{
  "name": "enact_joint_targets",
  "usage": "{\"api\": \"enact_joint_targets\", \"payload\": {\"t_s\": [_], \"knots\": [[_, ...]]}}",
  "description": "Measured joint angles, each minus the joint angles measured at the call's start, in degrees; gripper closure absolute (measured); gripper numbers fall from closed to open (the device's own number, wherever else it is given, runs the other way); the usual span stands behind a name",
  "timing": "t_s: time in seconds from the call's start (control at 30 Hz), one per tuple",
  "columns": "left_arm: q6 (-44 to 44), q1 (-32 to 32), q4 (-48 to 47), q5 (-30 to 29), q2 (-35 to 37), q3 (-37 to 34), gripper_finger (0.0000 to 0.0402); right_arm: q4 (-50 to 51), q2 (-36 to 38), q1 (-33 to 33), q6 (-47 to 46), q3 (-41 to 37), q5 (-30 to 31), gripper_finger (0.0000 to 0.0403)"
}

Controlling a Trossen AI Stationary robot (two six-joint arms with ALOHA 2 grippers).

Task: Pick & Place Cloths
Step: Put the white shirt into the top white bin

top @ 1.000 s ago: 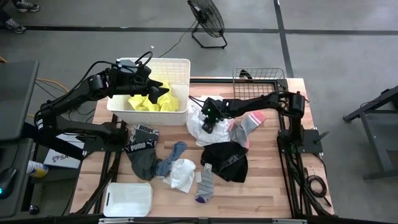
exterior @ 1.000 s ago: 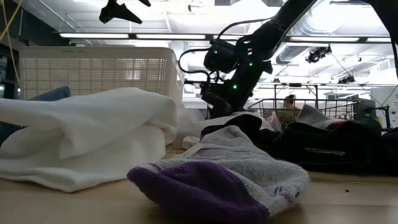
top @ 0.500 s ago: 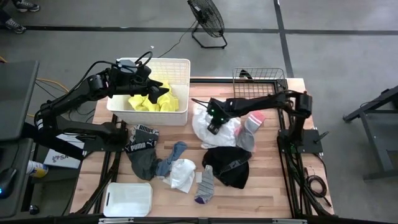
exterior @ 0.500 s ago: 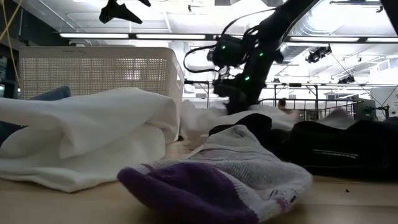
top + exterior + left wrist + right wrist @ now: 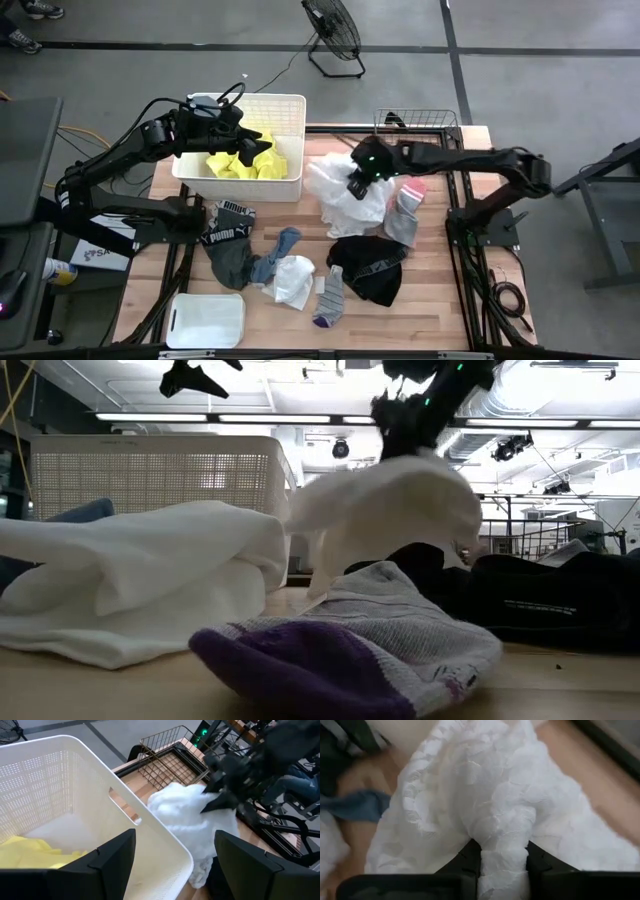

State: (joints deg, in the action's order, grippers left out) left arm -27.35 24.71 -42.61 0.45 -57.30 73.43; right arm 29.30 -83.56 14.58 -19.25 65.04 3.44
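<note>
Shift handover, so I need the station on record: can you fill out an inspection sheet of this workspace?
Surface: wooden table, bare toward the near right corner.
Job's things: white lace garment lifted; neon yellow cloth in the white bin; black garment, Puma briefs, purple-toed sock on the table.
Clutter: white lid, wire basket.
Grippers: right claw shut on the lace garment; left claw open over the bin.
Cables: cord from the floor fan.
Surroundings: grey floor.
</note>
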Motion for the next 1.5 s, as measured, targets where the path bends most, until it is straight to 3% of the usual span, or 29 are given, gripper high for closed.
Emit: {"api": "enact_joint_targets", "payload": {"t_s": [0.33, 0.63, 0.87, 1.2, 1.5], "knots": [[0.0, 0.0, 0.1, -0.2, 0.0, 0.0, 0.0135, -8.9, 14.0, 0.0, -0.1, 0.1, 0.8, 0.0339], [1.9, 0.0, 4.3, 0.2, -0.4, 0.0, 0.0135, -18.4, 21.0, 0.0, 1.2, 0.2, 0.7, 0.0339], [5.5, 0.0, 10.3, 1.0, -0.8, 0.0, 0.0135, -24.9, 23.2, 0.0, 4.0, 0.2, -1.7, 0.0340], [9.1, -0.1, 12.7, 6.0, -6.4, 0.0, 0.0135, -41.1, 23.7, 0.0, 5.8, 0.3, -6.7, 0.0340], [9.7, -0.1, 15.9, 12.7, -11.6, 0.0, 0.0135, -47.4, 25.7, 0.0, 7.5, 0.3, -8.3, 0.0340]]}}
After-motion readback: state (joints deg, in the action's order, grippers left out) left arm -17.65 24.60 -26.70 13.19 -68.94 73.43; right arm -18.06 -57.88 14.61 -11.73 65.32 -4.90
